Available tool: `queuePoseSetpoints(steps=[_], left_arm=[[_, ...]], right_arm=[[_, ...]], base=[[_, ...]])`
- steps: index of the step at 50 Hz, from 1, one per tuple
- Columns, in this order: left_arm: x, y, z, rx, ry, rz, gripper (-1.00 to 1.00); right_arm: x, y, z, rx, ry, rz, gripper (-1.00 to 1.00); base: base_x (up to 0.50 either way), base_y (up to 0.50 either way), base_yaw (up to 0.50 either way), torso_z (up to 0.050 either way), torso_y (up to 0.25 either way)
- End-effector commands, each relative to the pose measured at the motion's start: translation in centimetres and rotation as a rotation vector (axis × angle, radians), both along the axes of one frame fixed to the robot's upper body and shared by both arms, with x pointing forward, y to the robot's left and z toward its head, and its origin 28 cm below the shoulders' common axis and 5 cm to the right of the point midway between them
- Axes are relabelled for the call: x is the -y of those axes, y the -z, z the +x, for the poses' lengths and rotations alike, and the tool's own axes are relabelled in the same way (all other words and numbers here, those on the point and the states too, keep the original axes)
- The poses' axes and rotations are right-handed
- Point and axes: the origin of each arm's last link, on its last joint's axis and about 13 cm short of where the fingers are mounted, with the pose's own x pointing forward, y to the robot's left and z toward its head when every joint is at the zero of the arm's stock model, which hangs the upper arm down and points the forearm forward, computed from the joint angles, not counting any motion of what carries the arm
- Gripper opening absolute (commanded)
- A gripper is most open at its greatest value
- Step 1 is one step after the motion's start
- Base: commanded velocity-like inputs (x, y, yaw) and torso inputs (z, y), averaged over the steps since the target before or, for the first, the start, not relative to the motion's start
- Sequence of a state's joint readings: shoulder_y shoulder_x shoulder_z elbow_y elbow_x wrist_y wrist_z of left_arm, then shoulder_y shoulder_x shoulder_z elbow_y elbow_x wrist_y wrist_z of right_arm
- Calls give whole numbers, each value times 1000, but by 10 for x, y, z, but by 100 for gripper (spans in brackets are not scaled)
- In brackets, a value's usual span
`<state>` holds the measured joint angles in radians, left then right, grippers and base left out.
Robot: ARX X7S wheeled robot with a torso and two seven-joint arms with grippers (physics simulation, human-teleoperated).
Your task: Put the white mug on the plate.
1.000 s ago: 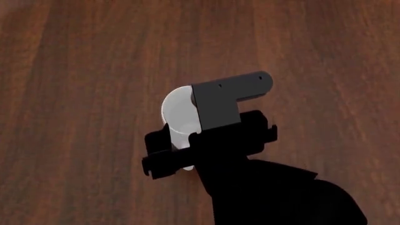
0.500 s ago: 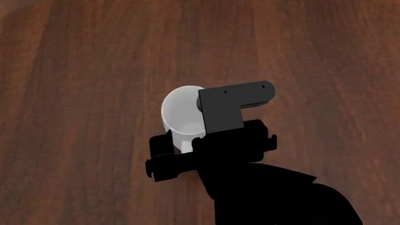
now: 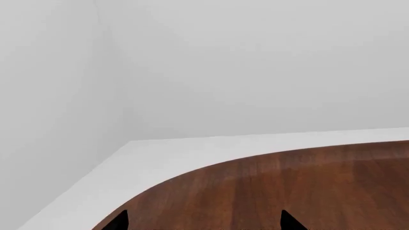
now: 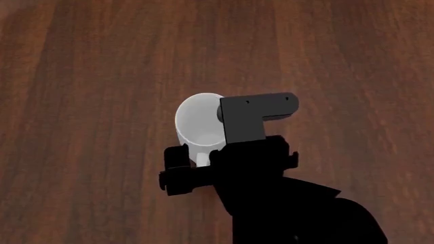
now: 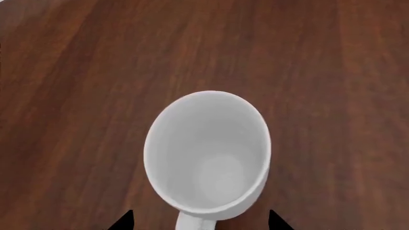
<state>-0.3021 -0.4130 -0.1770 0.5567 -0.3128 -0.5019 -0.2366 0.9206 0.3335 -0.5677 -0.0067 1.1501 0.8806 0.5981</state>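
- a dark wooden table (image 4: 81, 101) fills the head view; in the left wrist view its rounded corner meets plain pale walls, with nothing else in sight.
- the white mug (image 5: 206, 153) stands upright on the wood, mouth open and empty — its handle points back toward the right wrist camera.
- the plate shows in no view, so where the mug must go cannot be read from here.
- the right gripper (image 5: 199, 221) sits directly above the mug's handle side; only two dark fingertips show at the frame edge, one each side of the handle root. they look spread apart, but i cannot tell whether anything is pinched.
- in the head view the right arm reaches out from the robot's body, its wrist block covering only the mug's right edge and part of the handle, tool pointing nearly straight down.
- the step in hand looks like securing a grasp near the handle or rim: best to descend square, keep the fingers clear of the wall until level, then close gently so the tall mug does not tip.
- the left gripper (image 3: 201, 223) hangs over a table corner, fingertips apart, holding nothing visible.
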Motion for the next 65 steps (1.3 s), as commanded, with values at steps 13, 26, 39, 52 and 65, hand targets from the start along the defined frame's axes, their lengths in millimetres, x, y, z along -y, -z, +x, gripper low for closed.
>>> queuePoseSetpoints(steps=[13, 26, 39, 52, 65], left_arm=[[-1, 6, -1, -4, -7, 5, 100], [-1, -5, -1, -9, -12, 11, 100], [-2, 8, -1, -7, -15, 11, 100], [-3, 8, -1, -9, -14, 8, 100], [-4, -3, -2, -6, -14, 3, 100]], right_arm=[[-3, 5, 6, -50, 1, 61, 100], [-5, 7, 9, -73, 11, 94, 100], [-6, 12, 11, -99, 11, 112, 100], [-8, 19, 13, -126, 11, 116, 100], [-10, 21, 14, -130, 9, 95, 100]], base=[[0, 0, 0, 0, 0], [0, 0, 0, 0, 0], [0, 0, 0, 0, 0], [0, 0, 0, 0, 0], [0, 0, 0, 0, 0]])
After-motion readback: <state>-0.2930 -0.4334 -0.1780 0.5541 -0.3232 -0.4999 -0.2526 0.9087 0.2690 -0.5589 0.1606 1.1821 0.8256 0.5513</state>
